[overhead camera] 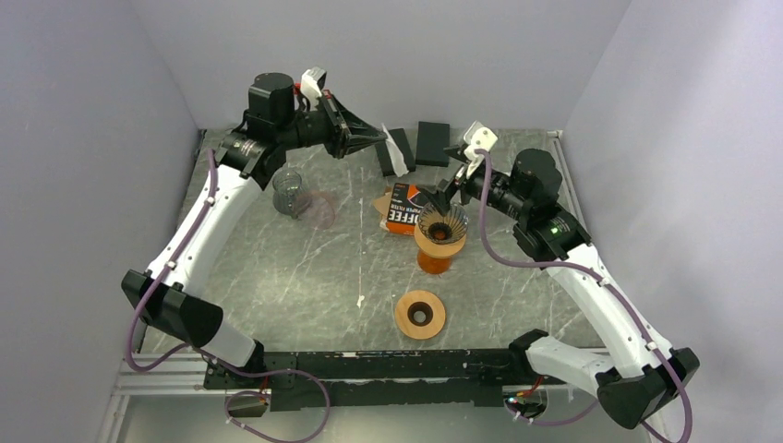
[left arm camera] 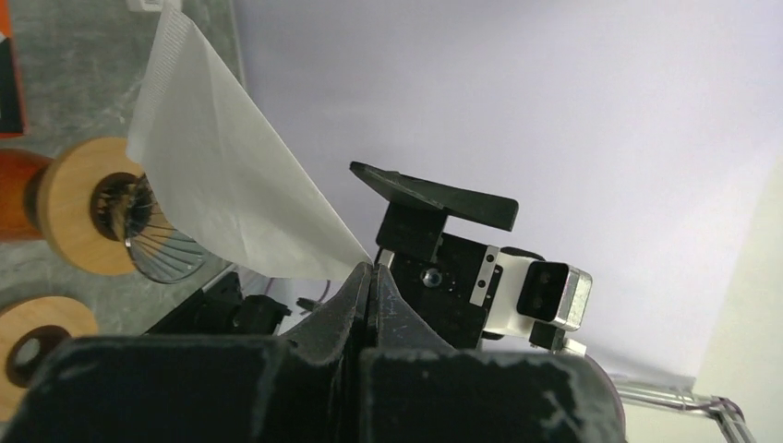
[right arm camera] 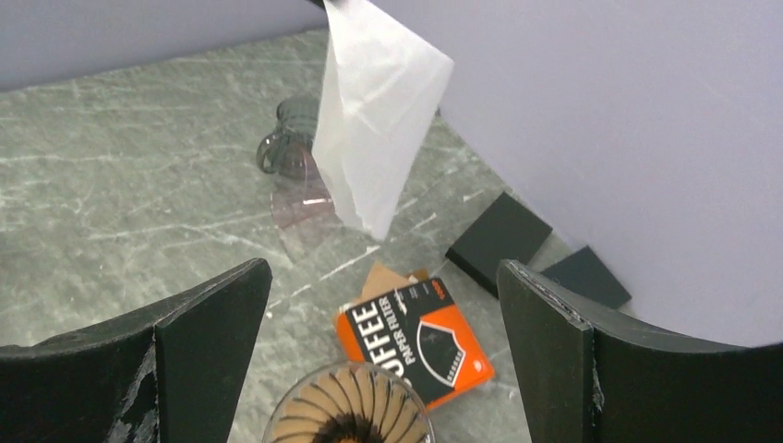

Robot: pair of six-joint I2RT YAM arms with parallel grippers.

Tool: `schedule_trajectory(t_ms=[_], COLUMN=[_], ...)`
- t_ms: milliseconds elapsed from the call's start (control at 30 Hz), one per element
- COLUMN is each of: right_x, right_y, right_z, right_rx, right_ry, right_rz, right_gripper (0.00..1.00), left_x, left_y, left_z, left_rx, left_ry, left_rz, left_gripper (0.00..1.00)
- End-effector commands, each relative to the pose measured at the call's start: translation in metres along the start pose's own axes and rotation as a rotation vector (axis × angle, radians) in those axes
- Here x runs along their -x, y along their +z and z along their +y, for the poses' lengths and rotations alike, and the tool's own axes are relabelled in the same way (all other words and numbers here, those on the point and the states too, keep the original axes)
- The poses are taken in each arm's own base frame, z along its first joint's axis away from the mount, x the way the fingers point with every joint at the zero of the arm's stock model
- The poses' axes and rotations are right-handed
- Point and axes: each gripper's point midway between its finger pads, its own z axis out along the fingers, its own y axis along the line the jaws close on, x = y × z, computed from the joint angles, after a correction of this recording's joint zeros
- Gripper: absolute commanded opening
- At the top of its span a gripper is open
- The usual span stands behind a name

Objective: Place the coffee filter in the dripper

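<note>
A white paper coffee filter (overhead camera: 399,149) hangs in the air at the back of the table, pinched by its tip in my shut left gripper (overhead camera: 374,138). In the left wrist view the filter (left arm camera: 222,175) fans out up and left from the closed fingertips of the left gripper (left arm camera: 371,269). The dripper (overhead camera: 441,224), a ribbed glass cone on a wooden collar over an orange cup, stands right of centre. My right gripper (overhead camera: 443,197) hovers open just behind and above it. In the right wrist view the right gripper (right arm camera: 383,272) is empty, with the dripper (right arm camera: 346,411) below and the filter (right arm camera: 379,120) beyond.
An orange coffee-filter box (overhead camera: 403,208) lies behind the dripper. Two black blocks (overhead camera: 432,143) sit by the back wall. A glass pitcher (overhead camera: 291,192) stands at the left. A wooden ring (overhead camera: 420,314) lies near the front. Walls close in on three sides.
</note>
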Motion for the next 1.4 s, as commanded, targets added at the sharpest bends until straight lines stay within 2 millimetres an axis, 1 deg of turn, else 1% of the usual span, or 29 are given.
schedule_trajectory(t_ms=[0, 33, 133, 233, 300, 400, 567, 800, 1000, 1200, 1300, 1367], right_x=[0.035, 0.042, 0.042, 0.039, 0.036, 0.033, 0.032, 0.034, 0.036, 0.038, 0.045, 0.046], right_y=[0.008, 0.009, 0.011, 0.014, 0.016, 0.015, 0.014, 0.018, 0.022, 0.022, 0.019, 0.018], right_z=[-0.005, -0.005, -0.005, -0.002, -0.002, -0.010, -0.011, -0.007, 0.002, 0.004, 0.006, 0.007], right_rx=[-0.034, -0.044, -0.052, -0.033, -0.035, -0.081, -0.089, -0.061, 0.001, 0.014, 0.028, 0.030], right_ry=[-0.037, -0.022, 0.026, 0.047, 0.053, 0.064, 0.071, 0.082, 0.075, 0.073, 0.062, 0.063], right_rz=[-0.153, -0.193, -0.223, -0.218, -0.206, -0.190, -0.186, -0.192, -0.182, -0.185, -0.204, -0.203], right_gripper=[0.97, 0.96, 0.91, 0.82, 0.75, 0.62, 0.55, 0.55, 0.60, 0.63, 0.63, 0.63], left_x=[-0.013, -0.015, -0.021, -0.023, -0.024, -0.025, -0.027, -0.029, -0.030, -0.031, -0.031, -0.031], left_y=[0.001, 0.002, 0.005, 0.007, 0.007, 0.008, 0.008, 0.009, 0.009, 0.008, 0.008, 0.008], left_z=[-0.029, -0.030, -0.033, -0.034, -0.036, -0.035, -0.037, -0.041, -0.039, -0.037, -0.035, -0.035], left_rx=[-0.090, -0.090, -0.099, -0.109, -0.119, -0.117, -0.123, -0.138, -0.137, -0.133, -0.127, -0.129], left_ry=[0.010, 0.014, 0.018, 0.009, 0.005, 0.004, -0.001, -0.004, -0.011, -0.019, -0.019, -0.020], left_rz=[0.026, 0.033, 0.055, 0.063, 0.065, 0.069, 0.083, 0.090, 0.087, 0.085, 0.082, 0.084], left_gripper=[0.00, 0.00, 0.00, 0.00, 0.00, 0.00, 0.00, 0.00, 0.00, 0.00, 0.00, 0.00])
